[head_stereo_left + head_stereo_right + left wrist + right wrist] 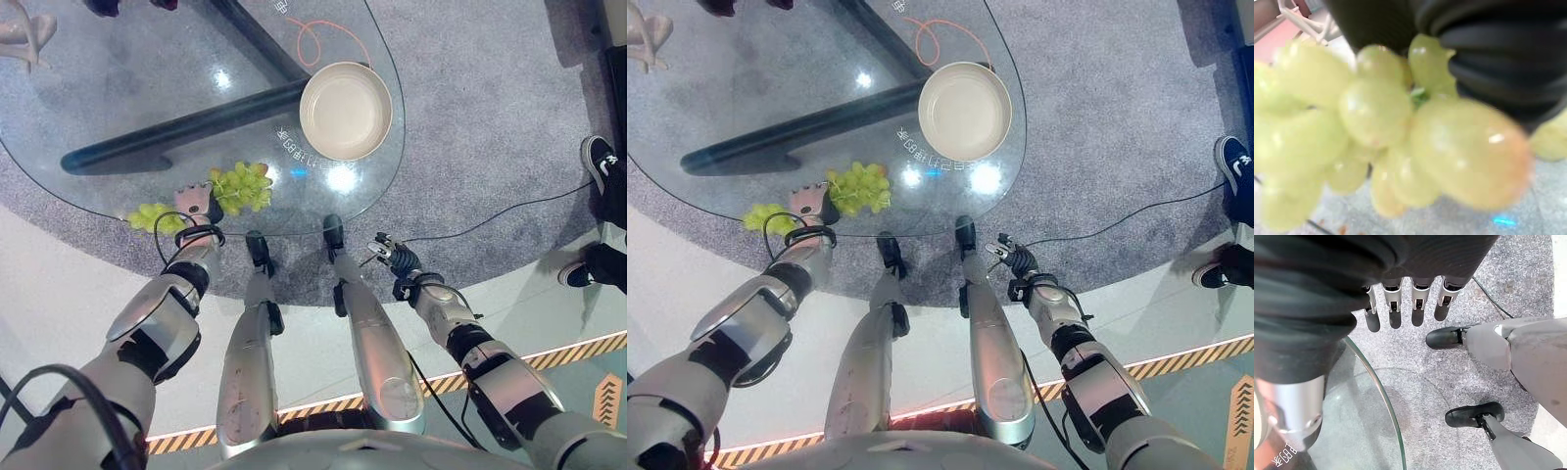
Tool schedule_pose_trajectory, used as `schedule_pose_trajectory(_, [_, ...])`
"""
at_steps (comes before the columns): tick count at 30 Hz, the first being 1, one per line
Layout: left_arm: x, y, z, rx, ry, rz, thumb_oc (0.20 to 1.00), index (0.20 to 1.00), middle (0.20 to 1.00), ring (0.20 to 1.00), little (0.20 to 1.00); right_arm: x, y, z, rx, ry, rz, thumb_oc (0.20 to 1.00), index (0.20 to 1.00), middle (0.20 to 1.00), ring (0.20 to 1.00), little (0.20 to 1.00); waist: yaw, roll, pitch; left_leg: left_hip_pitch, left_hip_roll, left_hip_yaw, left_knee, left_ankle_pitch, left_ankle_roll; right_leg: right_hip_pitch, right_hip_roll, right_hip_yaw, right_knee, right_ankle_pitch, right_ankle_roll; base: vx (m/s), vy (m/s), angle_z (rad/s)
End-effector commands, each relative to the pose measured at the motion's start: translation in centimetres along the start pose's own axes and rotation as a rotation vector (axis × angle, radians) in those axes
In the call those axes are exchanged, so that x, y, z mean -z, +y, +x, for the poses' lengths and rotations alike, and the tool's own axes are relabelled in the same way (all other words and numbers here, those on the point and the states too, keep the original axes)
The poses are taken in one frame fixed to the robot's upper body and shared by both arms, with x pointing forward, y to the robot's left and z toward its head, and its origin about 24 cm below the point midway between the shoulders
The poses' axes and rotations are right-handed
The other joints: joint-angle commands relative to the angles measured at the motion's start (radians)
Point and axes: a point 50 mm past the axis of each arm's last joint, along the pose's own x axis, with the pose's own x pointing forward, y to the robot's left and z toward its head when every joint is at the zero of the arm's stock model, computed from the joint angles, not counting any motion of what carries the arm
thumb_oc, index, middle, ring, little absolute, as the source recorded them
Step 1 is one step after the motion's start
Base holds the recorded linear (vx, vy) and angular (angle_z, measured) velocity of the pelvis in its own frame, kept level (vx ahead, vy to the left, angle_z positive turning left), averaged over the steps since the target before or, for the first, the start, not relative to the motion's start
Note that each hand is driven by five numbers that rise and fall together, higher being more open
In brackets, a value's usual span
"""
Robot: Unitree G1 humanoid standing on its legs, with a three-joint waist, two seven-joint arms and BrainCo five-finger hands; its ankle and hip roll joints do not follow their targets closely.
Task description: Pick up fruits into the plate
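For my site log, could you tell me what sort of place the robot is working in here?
Probably an indoor demo or exhibition space rather than a home: a round glass table stands on grey carpet, hazard-striped tape marks the polished floor, and a person's shoe shows close by. Grapes and a plate sit on the table.

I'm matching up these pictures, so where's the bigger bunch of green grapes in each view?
Left eye view: bigger grape bunch by the near edge of the glass table, just right of the left hand.
Right eye view: same spot.
Left wrist view: grapes close up, likely this bunch.
Right wrist view: no grapes.
Shared landmark: the glass table.
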Motion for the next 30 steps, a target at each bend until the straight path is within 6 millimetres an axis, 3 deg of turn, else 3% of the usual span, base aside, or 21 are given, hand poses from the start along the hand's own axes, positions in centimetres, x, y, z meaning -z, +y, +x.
schedule_pose_trajectory(1, [0.5, 0.2, 0.1, -0.027, 0.043, -0.036, 0.200, 0.200, 0.200, 0.200, 0.200, 1.3, 0.7, -0.5, -0.031, 0.003, 0.038, 1.000, 1.000, 1.000, 1.000, 1.000, 0.011, -0.017, -0.014, -0.022, -0.023, -0.091, 0.122, -0.156, -0.009, -0.045, 0.065, -0.005, 0.142, -0.108, 0.011, 0.04, 0.027, 0.01])
schedule_pose_trajectory(12, [0.0, -0.4, -0.4, -0.028, 0.022, -0.200, 0.200, 0.200, 0.200, 0.200, 0.200, 1.8, 0.1, -0.9, -0.018, 0.005, 0.030, 1.000, 1.000, 1.000, 1.000, 1.000, 0.024, 0.003, -0.014, 0.054, -0.022, -0.089, 0.096, -0.164, -0.009, 0.024, 0.050, -0.012, 0.128, -0.122, 0.013, 0.02, 0.017, 0.01])
schedule_pose_trajectory(17, [0.0, -1.2, -1.3, 0.006, 0.012, -0.426, 0.200, 0.200, 0.200, 0.200, 0.200, 2.9, -0.9, -1.8, 0.007, 0.005, 0.049, 1.000, 1.000, 1.000, 1.000, 1.000, 0.041, 0.034, -0.017, 0.196, -0.024, -0.094, 0.072, -0.184, -0.007, 0.164, 0.024, -0.031, 0.113, -0.147, 0.016, 0.09, 0.079, 0.03])
schedule_pose_trajectory(22, [0.8, -1.6, -1.9, 0.030, 0.018, -0.525, 0.200, 0.200, 0.200, 0.200, 0.200, 4.0, -1.6, -2.9, 0.018, 0.006, 0.070, 1.000, 1.000, 1.000, 1.000, 1.000, 0.045, 0.051, -0.072, 0.266, -0.024, -0.089, 0.051, -0.195, -0.008, 0.242, 0.004, -0.043, 0.088, -0.160, 0.016, 0.08, 0.056, 0.10])
schedule_pose_trajectory(30, [2.5, -2.1, -3.5, 0.118, -0.059, -0.533, 0.200, 0.200, 0.200, 0.200, 0.200, 4.5, -2.5, -4.9, 0.011, -0.043, 0.145, 1.000, 1.000, 1.000, 1.000, 1.000, 0.058, 0.064, -0.183, 0.386, -0.036, -0.084, 0.029, -0.220, -0.008, 0.400, -0.025, -0.057, 0.013, -0.167, 0.027, 0.10, 0.026, 0.08])
